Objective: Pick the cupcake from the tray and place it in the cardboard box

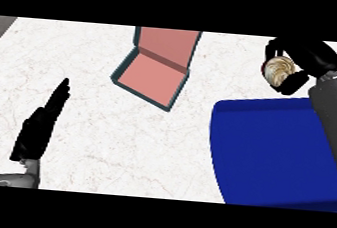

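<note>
Cupcake [279, 72], swirled cream, in curled fingers [296, 78]

Landmark: cardboard box [154, 67], lid flap open toward the far edge, pink floor bare and open from above. Right of the box, a strip of bare counter [124, 147] separates it from the blue tray [271, 159]; passage there. Right hand [309, 59], curled round the cupcake [280, 72], sits right of the box beyond the tray's far corner, with open counter between it and the box. Left hand [41, 123], fingers straight, lies well left and nearer than the box, apart from it.
</note>
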Controlling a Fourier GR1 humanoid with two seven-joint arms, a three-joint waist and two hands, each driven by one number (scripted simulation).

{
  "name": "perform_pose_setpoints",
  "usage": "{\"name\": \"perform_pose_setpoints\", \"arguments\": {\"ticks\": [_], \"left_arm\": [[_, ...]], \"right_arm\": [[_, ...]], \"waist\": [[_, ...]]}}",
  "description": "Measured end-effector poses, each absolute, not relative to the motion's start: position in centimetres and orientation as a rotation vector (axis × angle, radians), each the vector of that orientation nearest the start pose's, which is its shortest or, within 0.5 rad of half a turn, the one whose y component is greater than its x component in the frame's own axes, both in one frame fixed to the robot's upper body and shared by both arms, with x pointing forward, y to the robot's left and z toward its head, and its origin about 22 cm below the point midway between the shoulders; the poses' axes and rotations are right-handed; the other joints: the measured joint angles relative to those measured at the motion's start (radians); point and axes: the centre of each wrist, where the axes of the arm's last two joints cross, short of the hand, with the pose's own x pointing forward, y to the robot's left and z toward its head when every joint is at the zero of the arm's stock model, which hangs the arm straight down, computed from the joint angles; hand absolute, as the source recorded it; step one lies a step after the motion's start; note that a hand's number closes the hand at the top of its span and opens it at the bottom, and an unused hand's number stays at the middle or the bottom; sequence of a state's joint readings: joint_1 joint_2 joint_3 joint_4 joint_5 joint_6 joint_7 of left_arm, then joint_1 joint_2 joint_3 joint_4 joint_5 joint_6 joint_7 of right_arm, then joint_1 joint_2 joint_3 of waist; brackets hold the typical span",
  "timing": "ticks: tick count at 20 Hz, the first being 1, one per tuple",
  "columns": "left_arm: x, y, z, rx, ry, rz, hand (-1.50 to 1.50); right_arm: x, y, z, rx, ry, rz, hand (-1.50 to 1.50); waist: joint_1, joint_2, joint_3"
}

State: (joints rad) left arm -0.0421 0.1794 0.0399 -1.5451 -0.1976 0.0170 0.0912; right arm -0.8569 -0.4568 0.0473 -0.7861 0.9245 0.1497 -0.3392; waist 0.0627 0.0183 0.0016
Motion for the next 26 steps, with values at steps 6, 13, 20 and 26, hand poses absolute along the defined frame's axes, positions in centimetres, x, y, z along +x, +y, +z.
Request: {"name": "perform_pose_setpoints", "arguments": {"ticks": [6,13,20,26], "left_arm": [[24.9,27.6,1.5,0.352,-1.469,-0.231,0.00],[24.2,27.9,1.2,0.362,-1.457,-0.220,0.00],[24.5,28.2,1.3,0.368,-1.458,-0.217,0.00],[24.5,28.0,1.0,0.371,-1.461,-0.221,0.00]], "right_arm": [[44.6,-26.4,17.3,-0.506,-1.826,1.238,1.50],[45.9,-22.0,20.3,-0.238,-1.995,1.176,1.50],[46.4,-15.1,23.5,-0.177,-2.002,1.176,1.50],[46.2,-9.3,24.3,-0.178,-1.961,1.207,1.50]], "waist": [[-0.016,-0.008,0.000],[-0.036,-0.014,-0.001],[-0.041,-0.015,-0.002],[-0.034,-0.012,-0.002]]}}
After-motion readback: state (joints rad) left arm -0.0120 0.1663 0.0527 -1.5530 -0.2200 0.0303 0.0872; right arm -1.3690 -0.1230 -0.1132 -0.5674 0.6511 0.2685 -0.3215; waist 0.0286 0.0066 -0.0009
